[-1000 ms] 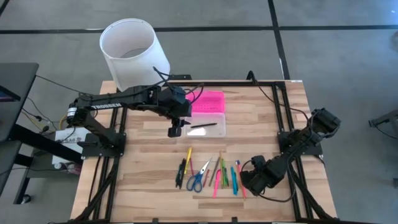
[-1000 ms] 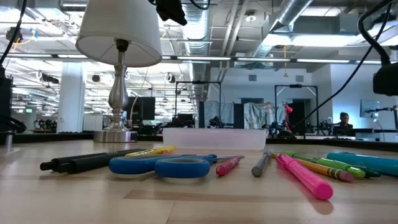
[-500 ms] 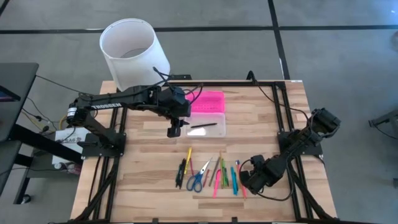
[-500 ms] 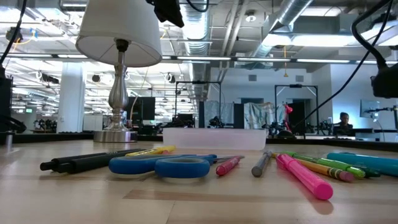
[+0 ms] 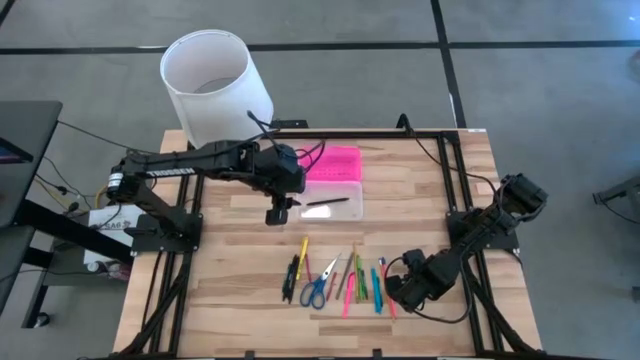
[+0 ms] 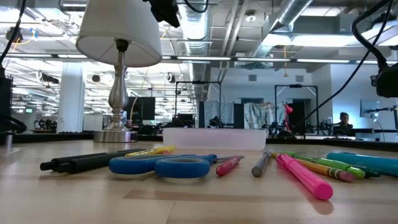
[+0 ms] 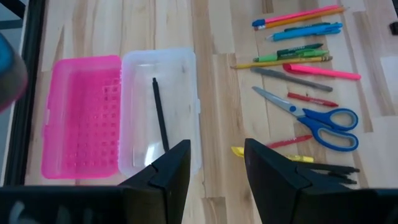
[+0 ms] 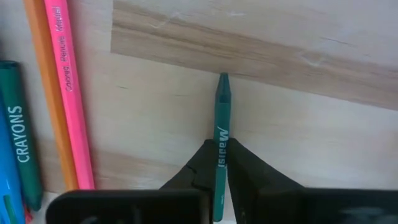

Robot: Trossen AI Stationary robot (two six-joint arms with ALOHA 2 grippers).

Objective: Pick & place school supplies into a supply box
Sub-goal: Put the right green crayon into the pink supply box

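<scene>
The school supplies (image 5: pixel 340 280) lie in a row near the table's front: pens, pencils, markers and blue-handled scissors (image 7: pixel 317 121). My right gripper (image 5: pixel 403 290) is at the row's right end, pointing down and shut on a green crayon (image 8: pixel 221 118). The supply box stands open behind the row, its clear base (image 5: pixel 333 200) holding a black pen (image 7: pixel 160 115) and its pink lid (image 5: pixel 333 163) lying flat on the far side. My left gripper (image 7: pixel 214 168) hovers open above the table at the box's left, with nothing between its fingers. My right gripper pinches the green crayon's shaft (image 8: pixel 220 163) between its two fingers (image 8: pixel 245 168), a way back from the point. The fingers come from above, pointing down, and lie across the crayon. The crayon's point (image 8: pixel 222 78) reaches out over the wood.
A white lampshade (image 5: pixel 215 85) stands at the table's far left corner. Pink and orange pencils (image 8: pixel 62 93) and a green crayon (image 8: pixel 18 137) lie close beside the held crayon. Black frame rails (image 5: pixel 465 200) run along the table's sides. Bare wood lies between box and row.
</scene>
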